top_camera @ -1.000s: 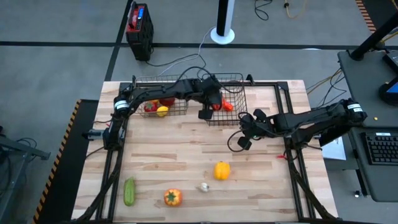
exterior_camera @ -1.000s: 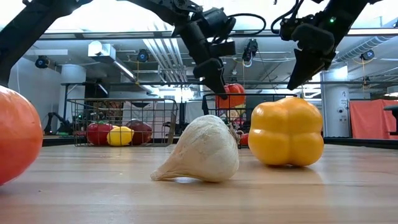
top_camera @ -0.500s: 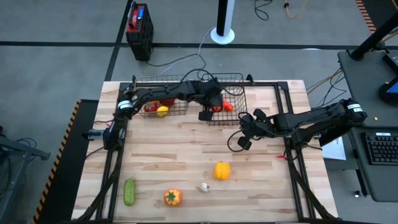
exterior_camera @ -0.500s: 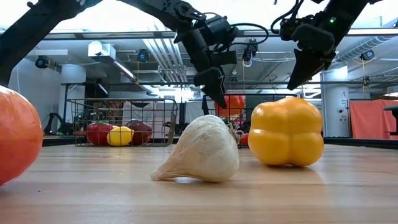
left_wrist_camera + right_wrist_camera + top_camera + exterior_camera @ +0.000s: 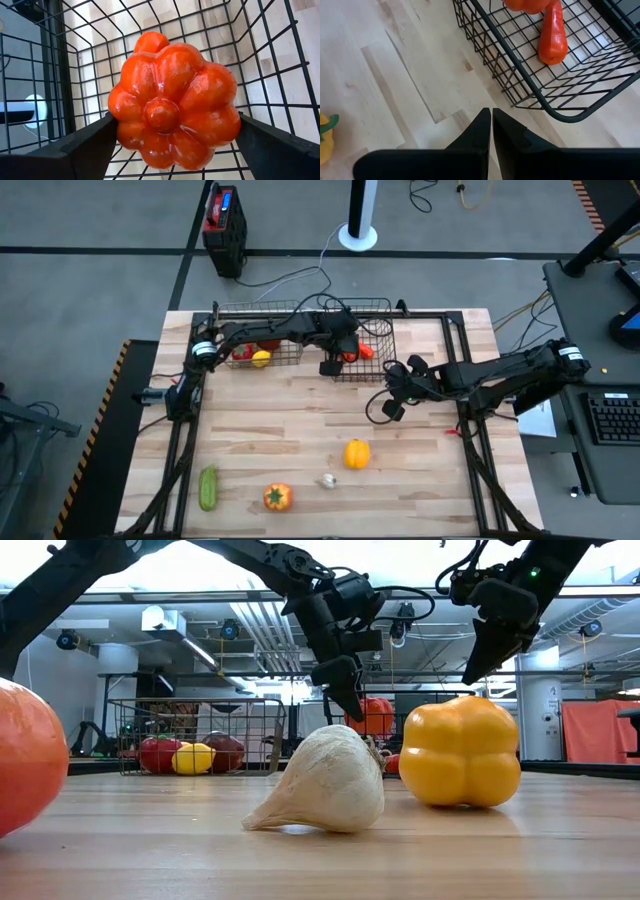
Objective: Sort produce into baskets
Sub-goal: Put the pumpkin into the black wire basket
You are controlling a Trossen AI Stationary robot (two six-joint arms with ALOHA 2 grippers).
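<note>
The wooden table [image 5: 280, 430] carries two baskets [image 5: 362, 340], cucumber [image 5: 208, 487], peppers [image 5: 356, 453] and garlic [image 5: 327, 481].

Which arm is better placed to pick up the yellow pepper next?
Right, probably. The right gripper is shut and empty, above bare table nearer the yellow pepper. The left gripper holds an orange pepper inside the basket.

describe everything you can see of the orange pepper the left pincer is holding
The orange pepper is glossy orange-red and lobed like a small pumpkin, with a round knob at its centre facing the wrist camera. It looks like smooth plastic. The left pincer clamps it between its two dark fingers, inside the right wire basket and above its mesh floor, near a carrot.
</note>
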